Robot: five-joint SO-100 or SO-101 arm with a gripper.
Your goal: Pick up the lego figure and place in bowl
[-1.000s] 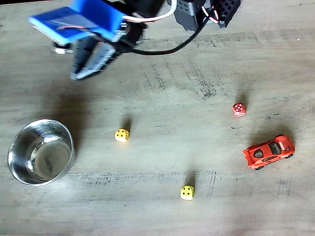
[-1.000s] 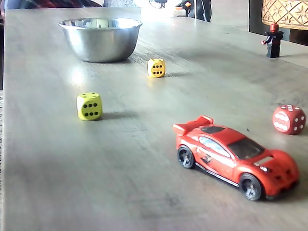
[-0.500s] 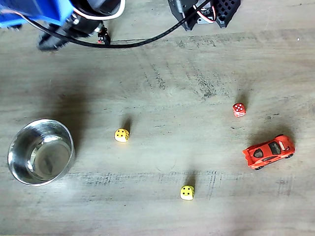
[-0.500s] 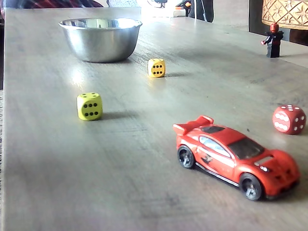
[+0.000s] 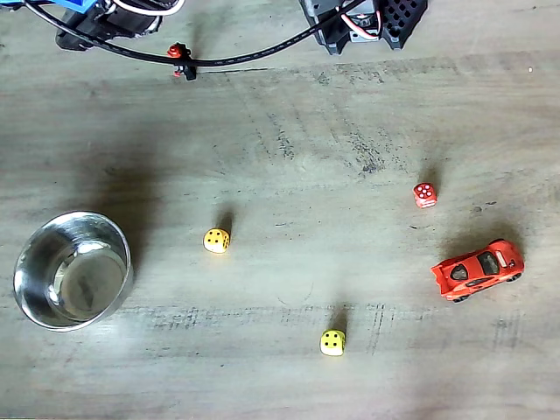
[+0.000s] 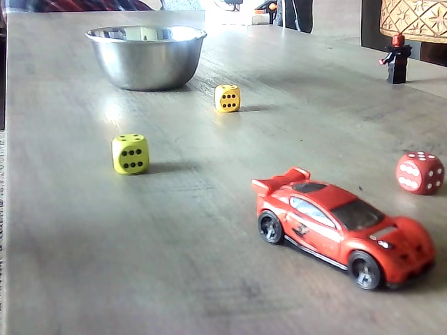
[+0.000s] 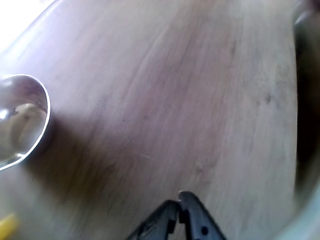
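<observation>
Nothing is done yet: the lego figure [image 5: 180, 60] stands ungrasped near the bench's top edge in the overhead-like fixed view, the fingers [image 7: 178, 207] are closed and empty, and the bowl [image 5: 31, 297] holds nothing.

My arm [image 5: 96, 22] sits folded back at the top left edge of a fixed view, its black cable trailing right toward the base [image 5: 363, 22]. In the wrist view my gripper [image 7: 179, 201] has its dark fingertips pressed together, empty.
</observation>
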